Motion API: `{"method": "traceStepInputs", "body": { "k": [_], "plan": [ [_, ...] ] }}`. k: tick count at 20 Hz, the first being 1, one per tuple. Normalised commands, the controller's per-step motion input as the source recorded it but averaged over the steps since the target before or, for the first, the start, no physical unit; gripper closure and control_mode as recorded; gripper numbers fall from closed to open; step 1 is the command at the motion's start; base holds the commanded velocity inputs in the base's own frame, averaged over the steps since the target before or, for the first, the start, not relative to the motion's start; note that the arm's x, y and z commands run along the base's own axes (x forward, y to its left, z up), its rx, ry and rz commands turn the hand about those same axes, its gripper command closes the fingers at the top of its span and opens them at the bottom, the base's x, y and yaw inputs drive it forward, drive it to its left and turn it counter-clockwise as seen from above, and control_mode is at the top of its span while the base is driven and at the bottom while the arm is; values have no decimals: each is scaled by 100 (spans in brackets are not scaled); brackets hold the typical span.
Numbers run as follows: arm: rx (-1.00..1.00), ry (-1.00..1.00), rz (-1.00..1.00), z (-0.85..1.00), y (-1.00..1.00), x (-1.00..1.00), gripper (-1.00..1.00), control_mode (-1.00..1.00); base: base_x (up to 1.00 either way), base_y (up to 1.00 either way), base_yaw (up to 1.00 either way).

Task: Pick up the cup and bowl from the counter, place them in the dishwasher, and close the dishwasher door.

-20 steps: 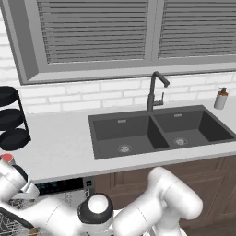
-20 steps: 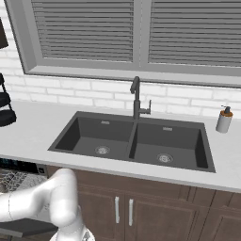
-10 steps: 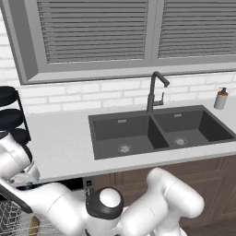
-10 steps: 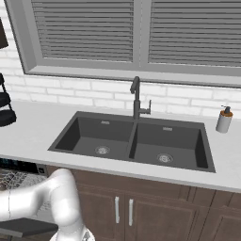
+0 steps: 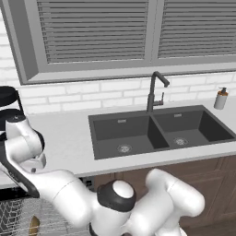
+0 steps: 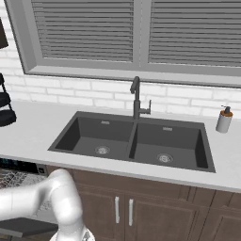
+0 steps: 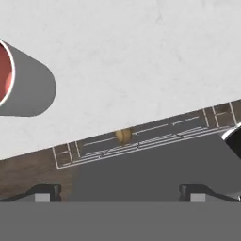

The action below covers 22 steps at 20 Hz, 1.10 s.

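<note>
The cup (image 7: 21, 84), white with a red inside, stands on the light counter (image 7: 141, 56) at the left edge of the hand view. My gripper (image 7: 120, 192) hangs over the counter's front edge, to the right of the cup and apart from it. Its fingers are open with nothing between them. Below the edge the dishwasher's wire rack (image 7: 141, 136) is pulled out, and the small brown bowl (image 7: 123, 136) lies in it. The bowl (image 5: 33, 226) also rests in the rack (image 5: 18, 216) at the lower left of the left base view. The dark grey dishwasher door (image 6: 26, 227) hangs open.
A dark double sink (image 5: 156, 131) with a black faucet (image 5: 154, 90) takes up the middle of the counter. A soap dispenser (image 5: 221, 98) stands at its right end. A black tiered stand (image 5: 7, 99) is at the far left. Brown cabinets (image 6: 141, 207) run under the sink.
The hand has risen from beside the dishwasher rack to the height of the counter at the left. The gripper has stayed open.
</note>
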Motion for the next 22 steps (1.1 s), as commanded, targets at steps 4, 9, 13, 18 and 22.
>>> {"method": "traceStepInputs", "body": {
  "k": [4, 9, 13, 18, 22],
  "plan": [
    [2, 10, 22, 28, -11, 56, -100, -100, 0, 0, 0],
    [2, 8, 21, 28, -3, 49, -100, -100, 0, 0, 0],
    [4, 0, 16, 9, 0, 5, -100, -100, 0, 0, 0],
    [1, 3, 8, 0, 16, 42, -100, -100, 0, 0, 0],
    [0, 3, 4, 0, 30, 58, -100, -100, 0, 0, 0]
  ]
}}
